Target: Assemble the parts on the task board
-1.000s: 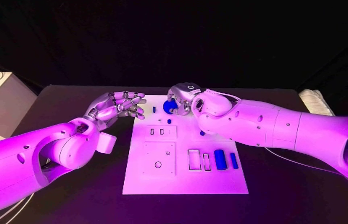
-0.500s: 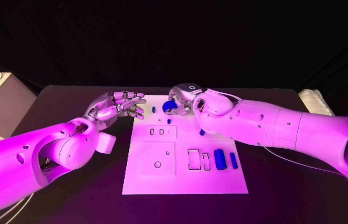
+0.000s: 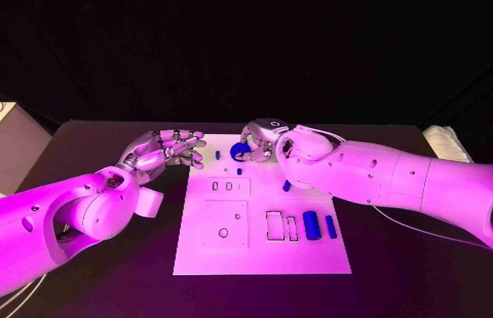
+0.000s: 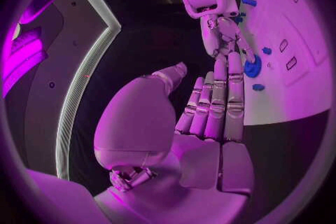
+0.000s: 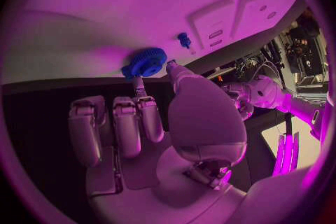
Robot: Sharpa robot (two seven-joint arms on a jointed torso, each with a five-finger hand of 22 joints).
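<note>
1. The right hand (image 3: 259, 134) is letting go of the round blue toothed gear (image 5: 145, 61) on the far end of the white task board (image 3: 262, 250)
2. The left hand (image 3: 164, 150) is hovering just beside the board's far corner, fingers spread, holding nothing

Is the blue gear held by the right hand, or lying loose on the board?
Lying loose on the board. The right hand only touches the blue gear at the task board edge.

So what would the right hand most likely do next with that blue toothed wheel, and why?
Probably draw away from the blue gear. The right hand has its fingertips at the gear's edge near the far end of the task board, but the gear lies loose on the board. The left hand hovers beside the board, holding nothing.
</note>
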